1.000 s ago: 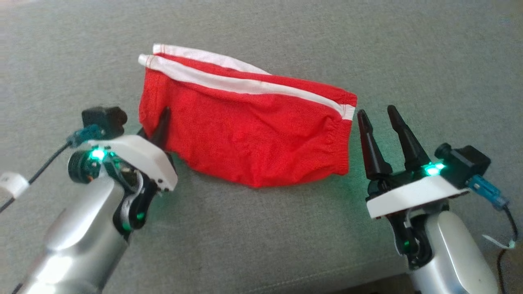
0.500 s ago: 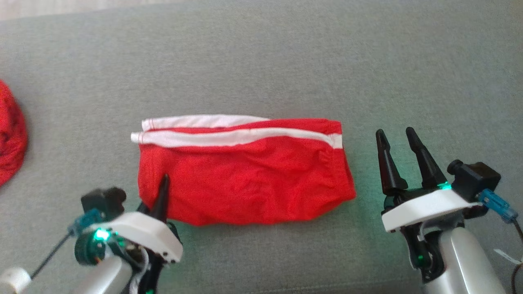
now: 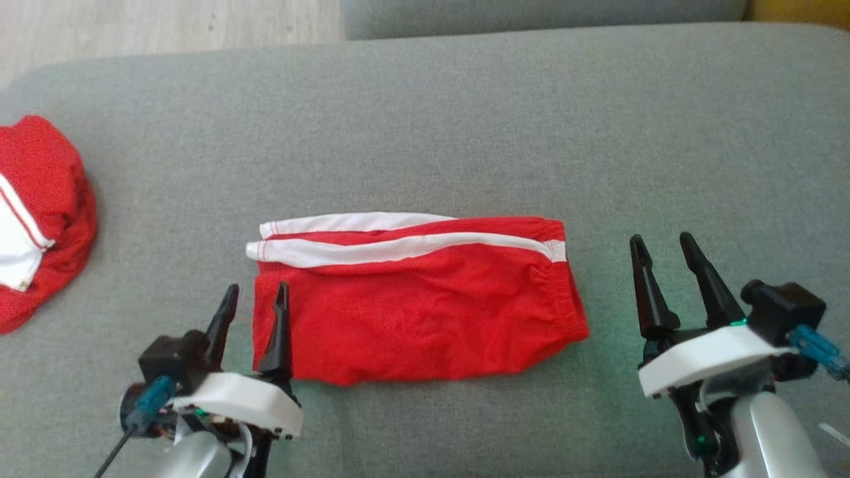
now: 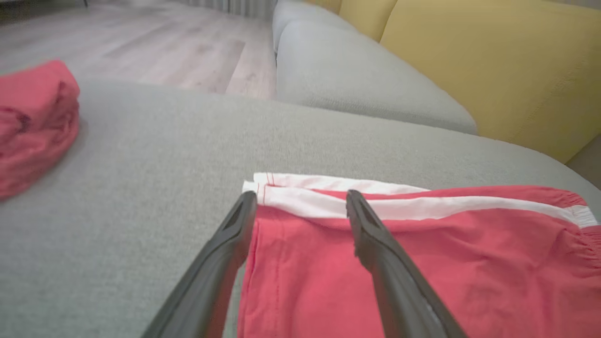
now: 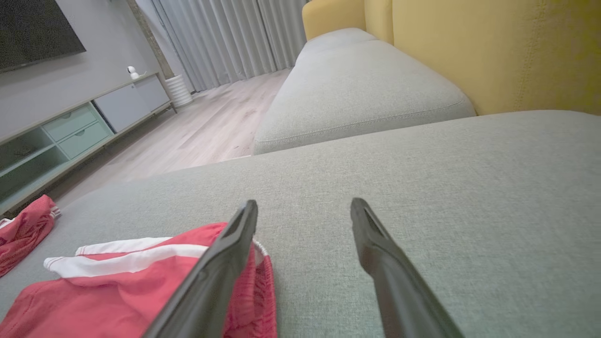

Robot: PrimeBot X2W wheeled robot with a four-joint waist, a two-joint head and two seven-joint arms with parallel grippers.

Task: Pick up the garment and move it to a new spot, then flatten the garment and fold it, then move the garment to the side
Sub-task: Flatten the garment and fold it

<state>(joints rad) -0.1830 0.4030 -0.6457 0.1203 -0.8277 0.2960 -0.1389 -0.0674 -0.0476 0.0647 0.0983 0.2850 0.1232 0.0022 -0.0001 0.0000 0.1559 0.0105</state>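
Garment (image 3: 418, 312): red shorts with white side stripes, lying folded into a flat band in the lower centre of the head view on a grey sofa cushion (image 3: 465, 133). Its long axis runs left to right across the frame, stripes along the upper edge.

Head view. The left gripper (image 3: 256, 292) sits at the lower left, spread open and holding nothing. It straddles the garment's left end, one finger over bare cushion and the other over the cloth; contact cannot be confirmed. The right gripper (image 3: 663, 242), lower right, is also open and empty, near the garment's right end but apart from it. A second red garment (image 3: 40, 212) lies at the left edge of the frame, well apart. Bare cushion extends above and to the right; wooden floor (image 3: 166, 26) shows beyond the cushion's upper-left edge.

Left wrist view. The garment's left hem lies directly between the open fingers, the striped corner at their tips, and the cloth runs off to the right. A yellow backrest (image 4: 493, 70) occupies the upper right.

Right wrist view. The garment lies lower left, its gathered end beside the left finger. Open cushion lies ahead.

Assessment: the fold appears complete and the move to the side remains. The left arm is the nearer, already placed at the short edge.
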